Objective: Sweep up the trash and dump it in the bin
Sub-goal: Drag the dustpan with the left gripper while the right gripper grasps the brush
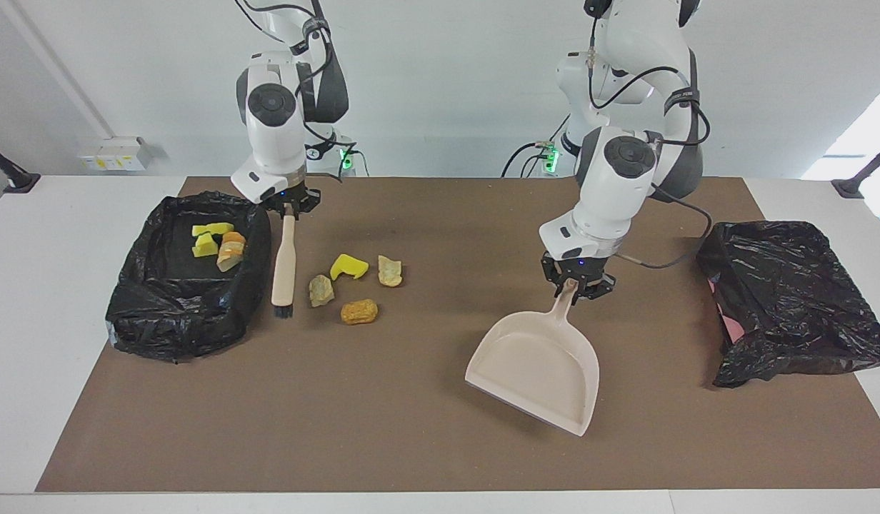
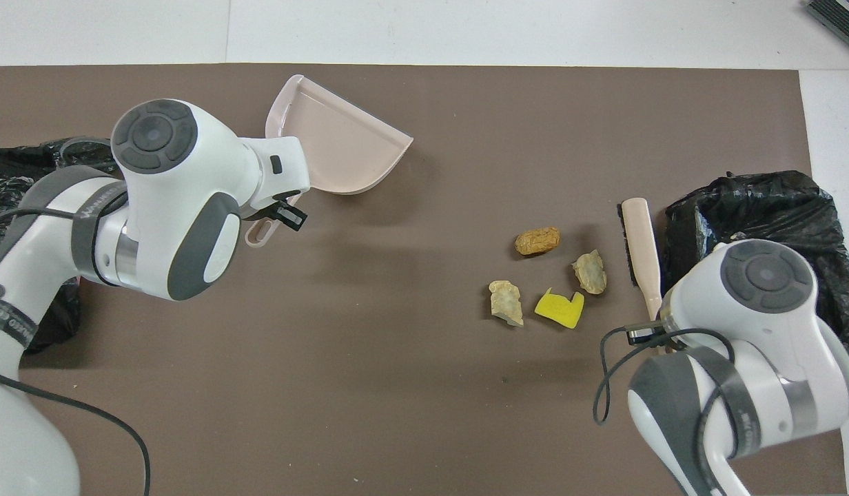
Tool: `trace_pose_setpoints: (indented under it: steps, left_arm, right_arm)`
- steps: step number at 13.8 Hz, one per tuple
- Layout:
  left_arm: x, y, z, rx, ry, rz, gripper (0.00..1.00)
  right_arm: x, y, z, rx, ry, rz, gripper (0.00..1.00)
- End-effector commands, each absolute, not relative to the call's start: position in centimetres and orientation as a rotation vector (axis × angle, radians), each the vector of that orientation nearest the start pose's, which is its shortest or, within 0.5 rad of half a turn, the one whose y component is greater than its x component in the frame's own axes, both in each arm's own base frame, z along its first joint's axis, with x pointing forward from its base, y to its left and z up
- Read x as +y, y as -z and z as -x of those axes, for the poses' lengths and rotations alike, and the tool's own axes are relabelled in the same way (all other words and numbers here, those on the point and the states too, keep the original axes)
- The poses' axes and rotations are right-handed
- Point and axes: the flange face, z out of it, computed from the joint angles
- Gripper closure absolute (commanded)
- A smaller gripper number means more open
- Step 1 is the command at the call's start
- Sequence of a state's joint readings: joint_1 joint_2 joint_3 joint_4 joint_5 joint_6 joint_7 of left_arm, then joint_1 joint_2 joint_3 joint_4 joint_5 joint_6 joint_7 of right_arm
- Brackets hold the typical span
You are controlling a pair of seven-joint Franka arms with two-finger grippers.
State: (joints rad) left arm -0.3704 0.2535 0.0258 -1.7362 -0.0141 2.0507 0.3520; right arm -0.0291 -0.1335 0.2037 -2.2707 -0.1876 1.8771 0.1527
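Four trash chunks lie on the brown mat: a yellow one point(image 1: 348, 266) point(image 2: 559, 307), two pale beige ones point(image 1: 390, 270) point(image 1: 321, 290) and an orange-brown one point(image 1: 359, 311) point(image 2: 537, 240). Three more chunks, yellow point(image 1: 206, 245) and orange-beige point(image 1: 231, 251), lie in the black-bagged bin point(image 1: 161, 321) point(image 2: 755, 207) at the right arm's end. My right gripper point(image 1: 290, 207) is shut on the handle of the brush point(image 1: 284, 264) point(image 2: 641, 241), whose bristles hang down between the bin and the loose chunks. My left gripper point(image 1: 576, 285) is shut on the handle of the beige dustpan point(image 1: 536, 371) point(image 2: 338, 148), held tilted low over the mat.
A second black bag point(image 1: 790, 300) point(image 2: 11, 165) lies at the left arm's end of the table. The brown mat point(image 1: 340, 428) has white table on both ends. Open mat lies between the chunks and the dustpan.
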Motion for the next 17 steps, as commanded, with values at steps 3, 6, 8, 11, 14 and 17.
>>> trace_pose_setpoints:
  steps: [3,6,8,11,14,17]
  left_arm:
    - [-17.7,-45.3,-60.0,1.465,0.018,2.780,1.00]
    - [-16.5,-45.5,-60.3,1.576,-0.032,2.705,1.00]
    - [-17.0,-45.1,-59.6,1.723,-0.086,2.584,1.00]
    - [-17.2,-44.7,-59.1,2.175,-0.109,2.238,1.00]
    - [-19.9,-43.7,-55.9,2.333,-0.113,2.053,1.00]
    - [-21.8,-42.1,-52.3,2.356,-0.078,2.013,1.00]
  right_arm:
    - [8.2,-36.4,-46.7,-0.342,-0.452,3.354,1.00]
    - [11.5,-33.3,-46.1,-0.437,-0.554,3.268,1.00]
    - [15.0,-33.6,-45.3,-0.406,-0.542,3.174,1.00]
    - [14.5,-36.0,-46.9,-0.282,-0.530,3.158,1.00]
    - [10.2,-41.1,-46.5,-0.015,-0.545,3.212,1.00]
    - [9.2,-39.8,-41.1,-0.117,-0.581,3.349,1.00]
